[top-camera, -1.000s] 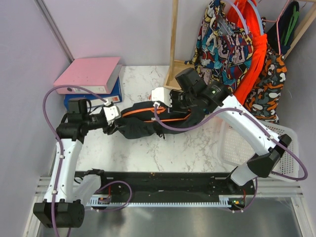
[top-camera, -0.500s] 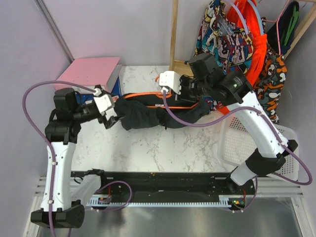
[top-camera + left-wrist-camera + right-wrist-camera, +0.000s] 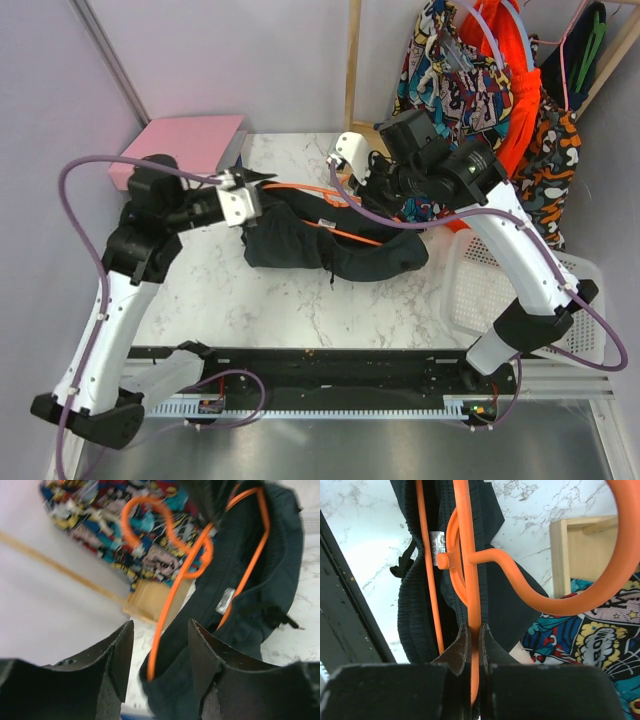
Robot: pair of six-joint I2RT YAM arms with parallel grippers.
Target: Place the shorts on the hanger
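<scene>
Right claw [image 3: 474, 627]: pinched tight on the hanger [image 3: 470, 575], on a straight bar just below where the hook curls away.
Left claw [image 3: 161, 625]: fingers apart, closed on nothing that shows. The hanger's near corner and the edge of the shorts [image 3: 260, 575] sit in the gap and just beyond it.
Shorts, position: bunched across the middle of the tabletop [image 3: 300, 310]. The left end is at the left claw and the right end sags beside the white basket [image 3: 500, 290].
Hanger, position: threaded into the waist opening, with orange bars running along inside the black cloth and the hook sticking out clear of it.
Step, as I judge it: working the waistband over the hanger's corners, so the job is well along but not settled.
Risk, slipping: only one thin bar is held. A lift by the right arm could let the wire twist in the pinch, and the heavy sagging end could slide off.
Risk, missed grab: if the left claw closes where it is, it may catch wire and cloth together and drag the corner back out.
Risk, snagging: the hook is near the comic-print garment [image 3: 450, 80], and the drawstring [image 3: 331, 275] hangs loose. Either could catch during a swing.
</scene>
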